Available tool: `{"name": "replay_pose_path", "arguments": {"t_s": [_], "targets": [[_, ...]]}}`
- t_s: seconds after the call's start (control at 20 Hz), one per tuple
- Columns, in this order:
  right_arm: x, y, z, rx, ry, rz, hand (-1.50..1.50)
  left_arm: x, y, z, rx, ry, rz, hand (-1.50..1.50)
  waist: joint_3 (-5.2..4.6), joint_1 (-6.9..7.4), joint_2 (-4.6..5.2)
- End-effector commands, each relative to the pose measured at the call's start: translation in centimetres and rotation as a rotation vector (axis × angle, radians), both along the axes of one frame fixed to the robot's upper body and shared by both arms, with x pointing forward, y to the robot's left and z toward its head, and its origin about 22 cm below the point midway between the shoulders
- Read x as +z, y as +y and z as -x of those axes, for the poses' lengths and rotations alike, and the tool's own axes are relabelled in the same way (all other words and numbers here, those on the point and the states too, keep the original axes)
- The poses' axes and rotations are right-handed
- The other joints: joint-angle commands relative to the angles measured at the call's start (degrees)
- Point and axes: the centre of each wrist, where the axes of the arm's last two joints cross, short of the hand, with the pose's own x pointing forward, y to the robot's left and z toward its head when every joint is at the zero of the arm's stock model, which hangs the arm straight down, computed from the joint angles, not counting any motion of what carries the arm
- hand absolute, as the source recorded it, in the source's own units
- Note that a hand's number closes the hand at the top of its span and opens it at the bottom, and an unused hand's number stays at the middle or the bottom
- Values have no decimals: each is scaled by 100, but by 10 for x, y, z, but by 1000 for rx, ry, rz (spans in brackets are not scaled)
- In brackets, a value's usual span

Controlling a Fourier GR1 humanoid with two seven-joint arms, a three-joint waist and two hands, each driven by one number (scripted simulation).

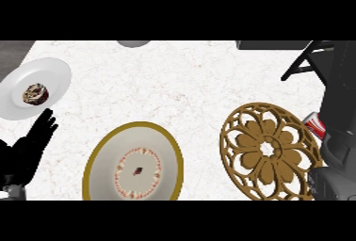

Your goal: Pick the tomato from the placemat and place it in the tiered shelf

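Well, a soda can point(315, 124) shows as a small red shape with pale streaks at the far right rim of the placemat point(270, 151), pressed up against my right hand point(338, 147). That hand is a dark mass along the right edge, and I cannot tell whether it grips the can or merely sits against it. The placemat is a round gold openwork disc with a flower pattern (lying flat on the pale marbled counter point(188, 80)). Beyond it, at the far right corner, stands the black tiered shelf point(306, 63). Left of the placemat lies a gold-rimmed plate point(97, 155), and at the far left a white plate point(52, 70) carries a small dark pastry point(35, 93). My left hand point(31, 146) rests open at the near left, fingers straight and pointing up.
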Motion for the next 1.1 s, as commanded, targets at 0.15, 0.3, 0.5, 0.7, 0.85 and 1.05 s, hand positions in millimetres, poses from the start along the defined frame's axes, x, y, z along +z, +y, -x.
{"name": "replay_pose_path", "arguments": {"t_s": [0.15,0.3,0.5,0.7,0.85,1.05], "targets": [[1,-29,-5,-174,92,-78,150,1,-9,2,5,-7,-12,0,7,5,2],[11,-56,-11,-203,118,-59,150,-3,0,2,6,8,-7,0,5,27,16],[-2,-84,-9,-220,156,-56,150,-1,-2,-6,-9,6,-7,0,6,-15,13],[-1,-98,-17,-249,114,-86,150,7,-7,-6,1,-9,-11,0,7,47,30],[-25,-131,-9,-243,92,-107,150,-6,-5,8,-5,-5,10,0,9,32,23],[-51,-165,-1,-237,80,-134,150,-5,0,1,8,-4,3,0,9,-22,23]]}}
